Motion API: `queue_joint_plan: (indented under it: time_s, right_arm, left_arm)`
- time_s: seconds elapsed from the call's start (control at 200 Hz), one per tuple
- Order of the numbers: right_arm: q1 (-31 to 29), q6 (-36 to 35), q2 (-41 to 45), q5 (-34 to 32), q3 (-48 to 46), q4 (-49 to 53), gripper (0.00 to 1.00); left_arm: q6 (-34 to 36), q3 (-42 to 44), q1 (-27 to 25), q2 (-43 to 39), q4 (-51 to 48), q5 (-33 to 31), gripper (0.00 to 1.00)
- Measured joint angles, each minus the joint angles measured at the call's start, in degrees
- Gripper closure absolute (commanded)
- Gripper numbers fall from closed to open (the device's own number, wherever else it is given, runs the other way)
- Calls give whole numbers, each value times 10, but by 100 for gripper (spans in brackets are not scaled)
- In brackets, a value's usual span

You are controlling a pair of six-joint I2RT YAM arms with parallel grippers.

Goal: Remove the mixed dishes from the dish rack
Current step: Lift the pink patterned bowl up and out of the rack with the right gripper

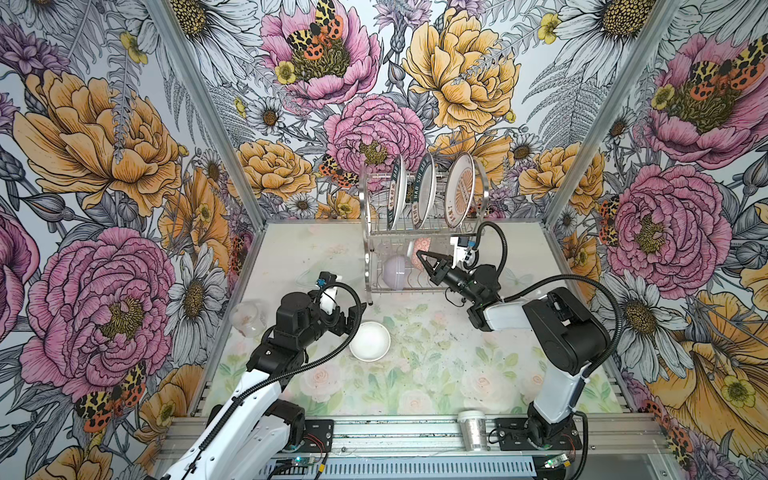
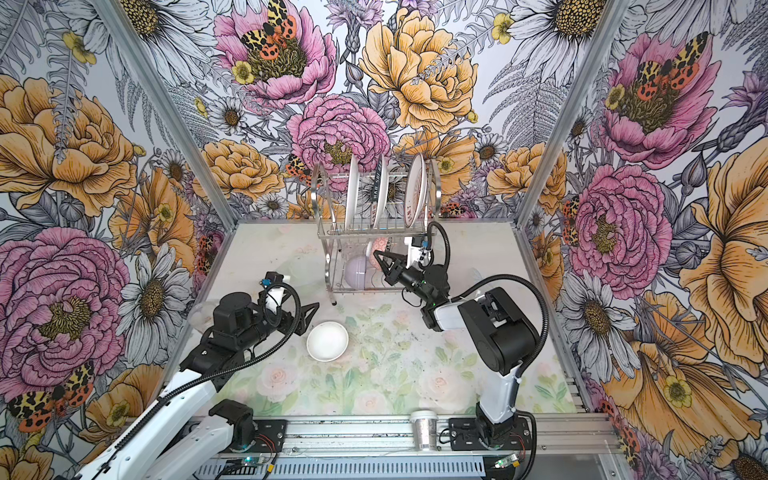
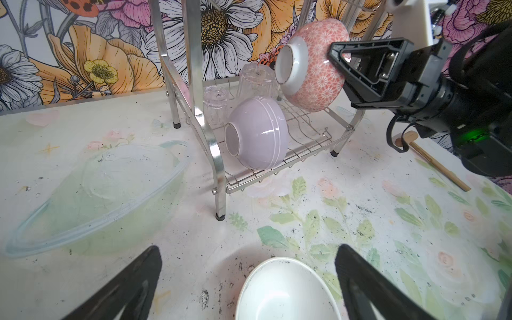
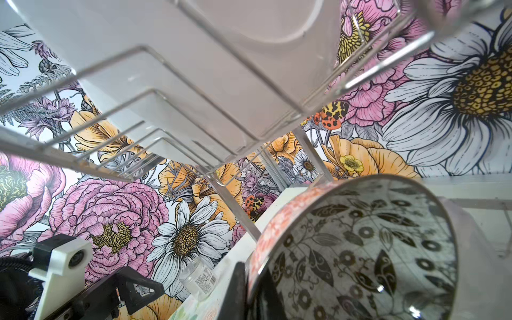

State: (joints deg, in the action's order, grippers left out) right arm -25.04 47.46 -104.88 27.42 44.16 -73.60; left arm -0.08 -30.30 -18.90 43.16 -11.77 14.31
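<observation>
- Three plates (image 1: 426, 191) stand on edge in the top tier of the rack (image 1: 366, 257), upper middle of both top views.
- Right pincer (image 3: 336, 54) is clamped on the rim of the pink bowl (image 3: 313, 72), upper right in the left wrist view. The bowl is tipped on its side over the lower shelf, and honestly I can't tell if it touches the wires.
- Lavender bowl (image 3: 257, 135) lies on its side on the lower shelf, just below-left of the pink one in that view, with its foot facing the camera.
- Two glasses (image 3: 214, 106) sit upside down right behind it.
- Left pincer (image 3: 249, 250) has its jaws wide apart, gripping nothing. It hovers over a white bowl (image 1: 370, 341) that sits upright on the counter (image 1: 436, 374), centre of the top views, below the rack.
- Silver cup (image 1: 471, 430) is on the front rail, bottom right of centre.
</observation>
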Motion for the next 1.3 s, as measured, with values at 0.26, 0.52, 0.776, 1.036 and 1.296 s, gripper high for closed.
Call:
queue_joint_plan:
  time_s: [0.26,0.52,0.776,1.036,1.296]
  right_arm:
    - [0,-10,7,-5,-35,0,100]
    - [0,-38,62,-29,-85,0,100]
    - [0,-78,124,-55,-148,6,100]
    - [-29,-176,263,-70,-170,159,100]
    - [-96,-338,411,-79,-109,474,100]
  left_arm:
    - [0,0,0,-3,0,0,1]
    - [-2,0,-1,-4,0,0,1]
    - [-17,-15,-1,-10,-5,0,1]
    - [-20,-68,-1,-14,-9,-2,1]
    - [-19,-144,1,15,-37,-23,1]
